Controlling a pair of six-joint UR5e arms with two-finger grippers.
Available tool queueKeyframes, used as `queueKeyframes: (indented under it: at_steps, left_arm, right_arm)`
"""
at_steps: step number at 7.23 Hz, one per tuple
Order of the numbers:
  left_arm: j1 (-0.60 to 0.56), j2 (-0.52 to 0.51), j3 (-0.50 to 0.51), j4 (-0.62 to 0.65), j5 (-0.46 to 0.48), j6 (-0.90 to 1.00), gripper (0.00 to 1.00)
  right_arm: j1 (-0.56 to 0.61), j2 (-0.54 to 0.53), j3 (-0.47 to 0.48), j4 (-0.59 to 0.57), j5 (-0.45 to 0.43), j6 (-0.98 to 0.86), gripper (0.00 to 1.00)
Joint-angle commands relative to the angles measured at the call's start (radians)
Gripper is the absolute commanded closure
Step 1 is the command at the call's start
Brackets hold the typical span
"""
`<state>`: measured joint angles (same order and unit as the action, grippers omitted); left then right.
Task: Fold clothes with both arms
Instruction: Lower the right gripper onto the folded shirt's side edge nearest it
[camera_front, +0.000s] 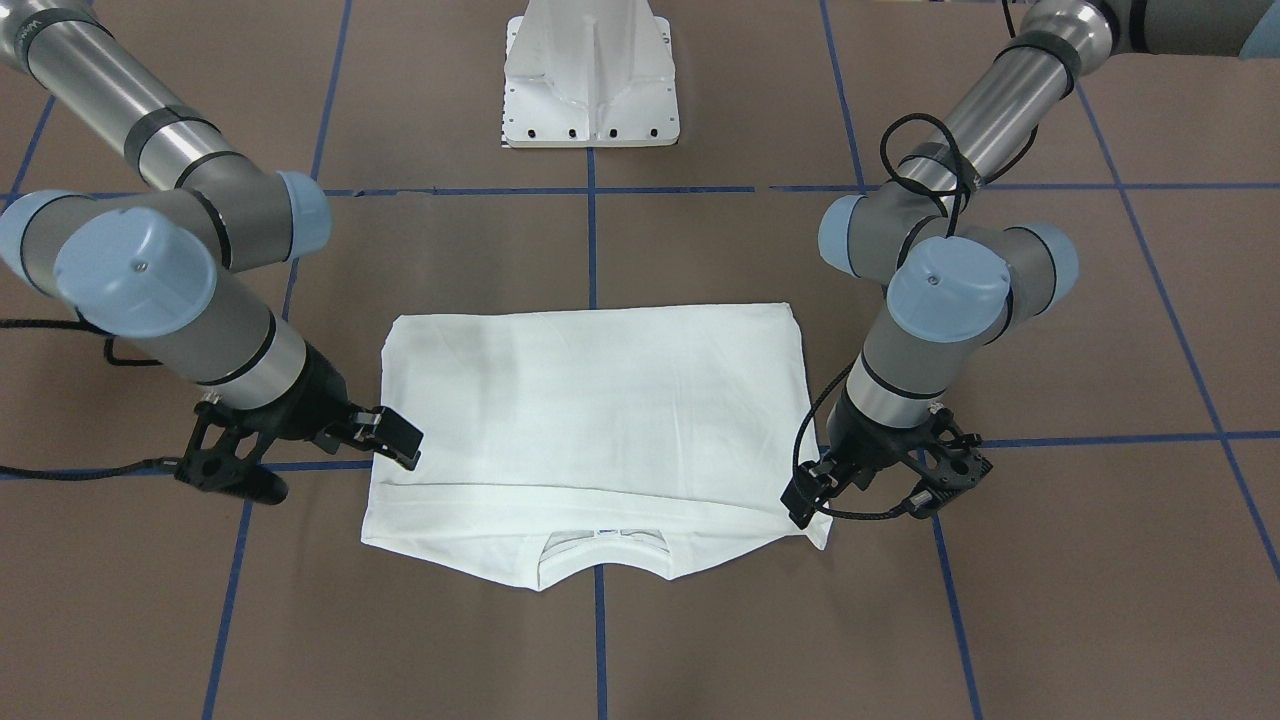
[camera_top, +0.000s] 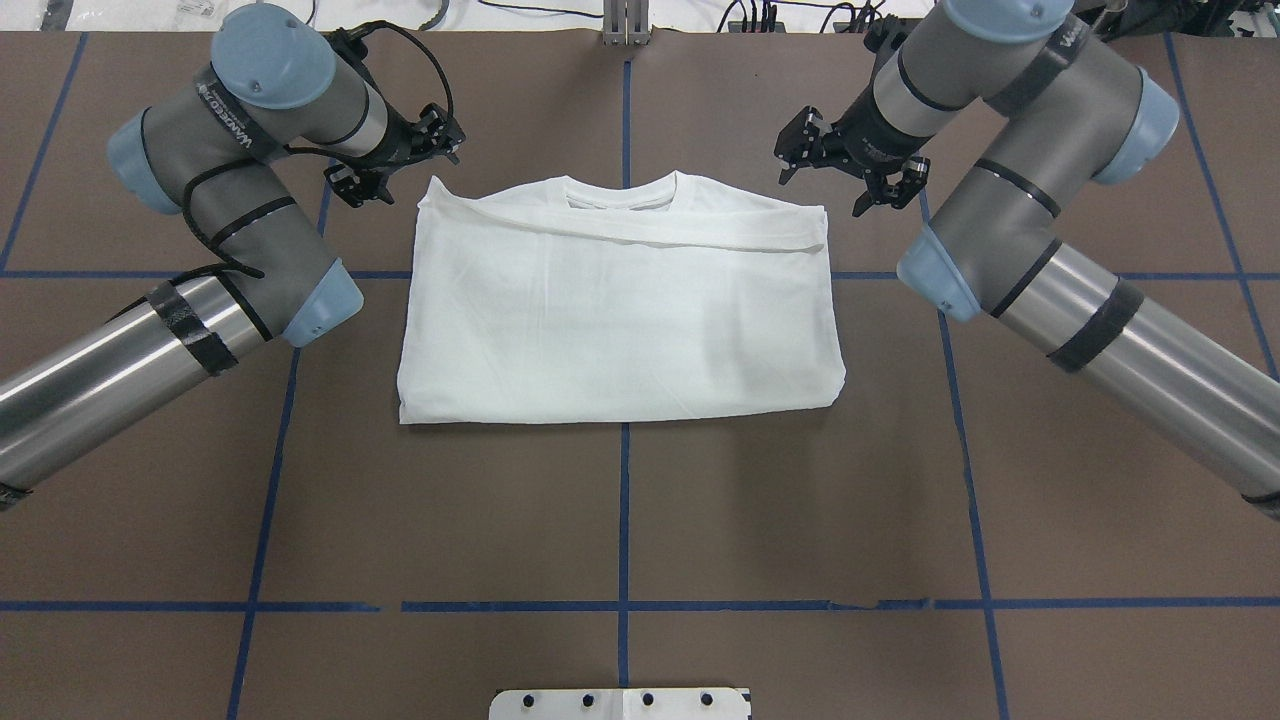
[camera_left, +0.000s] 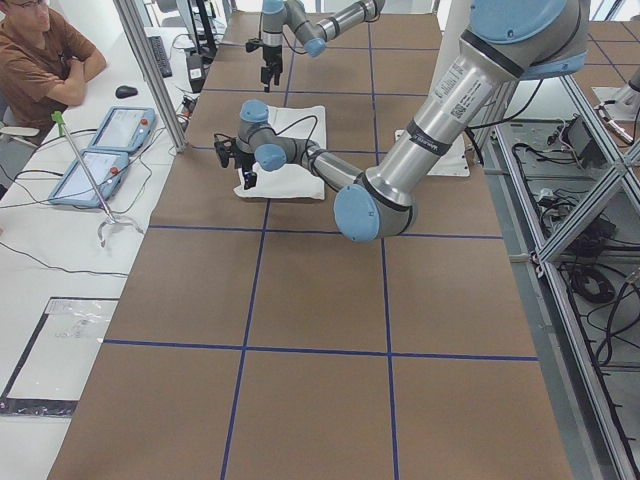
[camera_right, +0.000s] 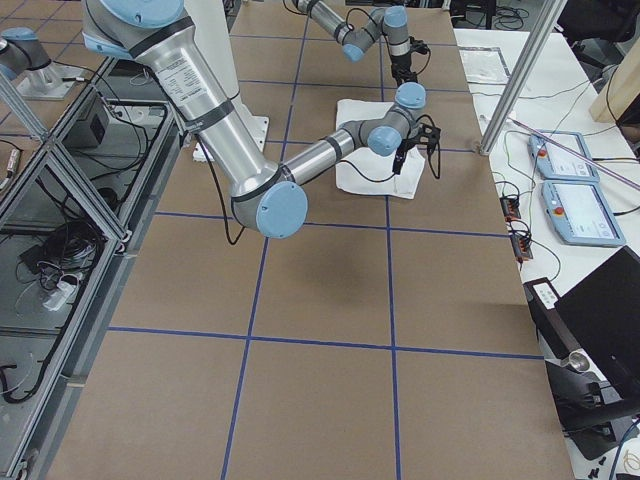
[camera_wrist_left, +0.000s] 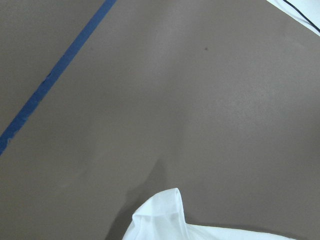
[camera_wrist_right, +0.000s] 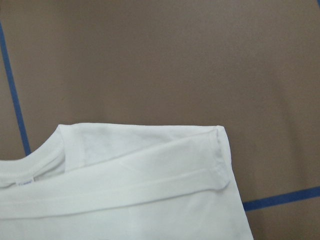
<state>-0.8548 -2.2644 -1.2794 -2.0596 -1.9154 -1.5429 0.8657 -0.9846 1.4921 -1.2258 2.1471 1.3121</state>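
The jaws of the black two-finger left gripper (camera_top: 395, 160) are spread and hold nothing. The jaws of the black two-finger right gripper (camera_top: 842, 170) are spread and empty too. Each gripper hangs just beside one collar-side corner of the white long-sleeved cotton T-shirt (camera_top: 620, 320), apart from the cloth.

I judge that the step in hand is to take these two corners and fold the collar edge back toward the robot's edge of the counter.
- Bring each gripper over its own corner before you lower it; both stand a little outside the cloth now.
- Take all layers between the jaws, because the corner looks stacked from several folds.
- Press both pairs of jaws together at the same time and lift to the same height, otherwise the rectangle may twist.
- Carry the edge straight, so that it lands even with the near hem.

The T-shirt lies flat on the brown counter with blue tape lines (camera_top: 620, 520), midway between the left and right edges and nearer the far edge than the robot's edge. It is folded to a neat rectangle, and no loose sleeve shows. A narrow folded band (camera_top: 650, 228) crosses it below the ribbed round collar (camera_top: 620, 190), which points to the far edge. A small neck label (camera_front: 600, 533) shows inside the collar. No print is visible on the upper face.
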Motion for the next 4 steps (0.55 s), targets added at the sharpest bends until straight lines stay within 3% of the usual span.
queueKeyframes:
  at_steps: [1,2,4]
  left_arm:
    - [-0.007,0.049,-0.125,0.047,-0.001,0.001,0.01]
    - [-0.007,0.055,-0.189,0.111,-0.002,0.000,0.01]
    - [-0.007,0.055,-0.216,0.130,-0.001,0.000,0.01]
  right_arm:
    - [-0.104,-0.145,0.165,-0.007,-0.079,0.027,0.00]
    - [-0.128,-0.204,0.207,-0.008,-0.093,0.029,0.00]
    - [-0.181,-0.227,0.215,-0.008,-0.119,0.029,0.00]
